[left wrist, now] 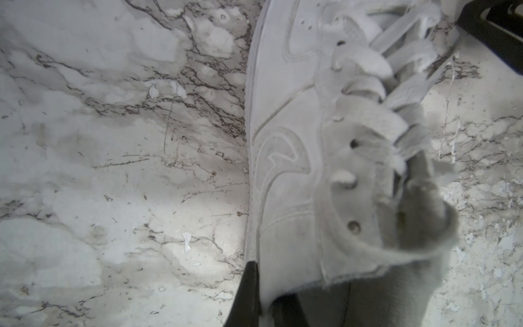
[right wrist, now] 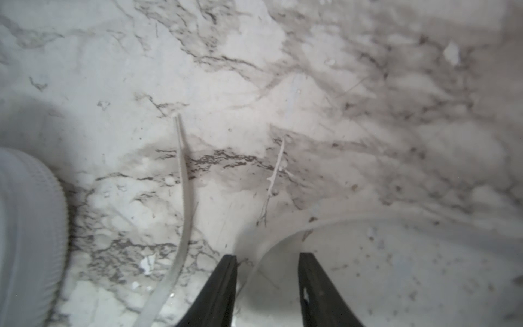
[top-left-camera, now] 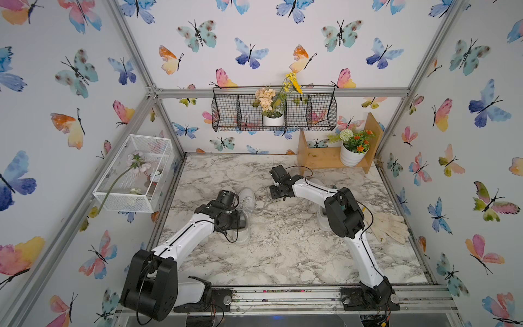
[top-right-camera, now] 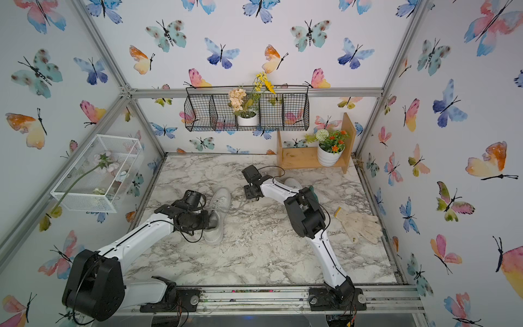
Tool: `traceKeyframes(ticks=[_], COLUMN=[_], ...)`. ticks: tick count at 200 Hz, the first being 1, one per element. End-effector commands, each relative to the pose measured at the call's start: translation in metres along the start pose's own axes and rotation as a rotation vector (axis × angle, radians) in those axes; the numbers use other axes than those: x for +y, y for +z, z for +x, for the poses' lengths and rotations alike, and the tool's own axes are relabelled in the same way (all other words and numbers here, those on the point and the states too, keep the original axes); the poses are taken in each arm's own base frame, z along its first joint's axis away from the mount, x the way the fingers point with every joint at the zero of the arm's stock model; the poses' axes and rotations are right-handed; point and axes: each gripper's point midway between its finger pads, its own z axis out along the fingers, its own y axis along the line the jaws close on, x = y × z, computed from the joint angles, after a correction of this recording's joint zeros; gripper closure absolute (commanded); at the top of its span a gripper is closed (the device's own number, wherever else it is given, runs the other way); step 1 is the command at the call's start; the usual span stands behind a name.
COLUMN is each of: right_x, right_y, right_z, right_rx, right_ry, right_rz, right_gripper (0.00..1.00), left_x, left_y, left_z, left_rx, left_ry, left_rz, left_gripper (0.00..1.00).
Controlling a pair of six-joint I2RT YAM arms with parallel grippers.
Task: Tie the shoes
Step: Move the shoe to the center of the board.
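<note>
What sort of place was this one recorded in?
Probably a staged robot test booth, not a home: butterfly-papered walls on silver aluminium framing, a marble-pattern tabletop, and two white-and-black robot arms bolted to a metal front rail.

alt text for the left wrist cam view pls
Close-up of a white sneaker with loose laces over a marble table. The left gripper pinches its side wall, one finger inside the collar, one outside.
</note>
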Motion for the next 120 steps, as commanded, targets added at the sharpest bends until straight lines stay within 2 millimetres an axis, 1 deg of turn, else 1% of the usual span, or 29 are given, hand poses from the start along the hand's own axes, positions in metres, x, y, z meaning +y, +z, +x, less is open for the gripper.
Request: traceKeyframes(ticks=[1, 15, 20, 45, 78, 102, 116, 120], right_x=[-0.018, -0.023, -0.024, -0.030, -0.039, -0.044, -0.042, -0.041], right_y=[-0.008, -0.024, -0.030, -0.061, -0.098, -0.118, -0.125, -0.128], right_z=[0.028, 0.029, 0.030, 0.044, 0.074, 0.089, 0.091, 0.089], right_rx=[0.079, 0.082, 0.079, 0.074, 0.091, 0.095, 0.087, 0.078], right_ry=[-0.016, -0.013, -0.012, -0.005, 0.019, 0.017, 0.014, 0.013], right_rz=[0.079, 0.088, 0.088, 0.070, 0.045, 0.032, 0.009, 0.000], right_gripper=[0.85, 0.96, 0.98, 0.98, 0.98, 0.98, 0.98, 0.98], left_x=[-0.005, -0.011, -0.013, -0.023, -0.034, -0.048, -0.050, -0.050], left_y=[-0.011, -0.011, -0.011, -0.007, 0.002, 0.007, 0.010, 0.010], left_z=[-0.002, 0.006, 0.010, 0.028, 0.054, 0.067, 0.070, 0.070], left_rx=[-0.031, -0.015, -0.010, 0.021, 0.062, 0.083, 0.088, 0.087], left_ry=[-0.027, -0.032, -0.033, -0.040, -0.052, -0.041, -0.038, -0.037], left_rz=[0.022, 0.036, 0.038, 0.041, 0.032, 0.053, 0.051, 0.048], left_gripper=[1.00, 1.00, 1.00, 1.00, 1.00, 1.00, 1.00, 0.97])
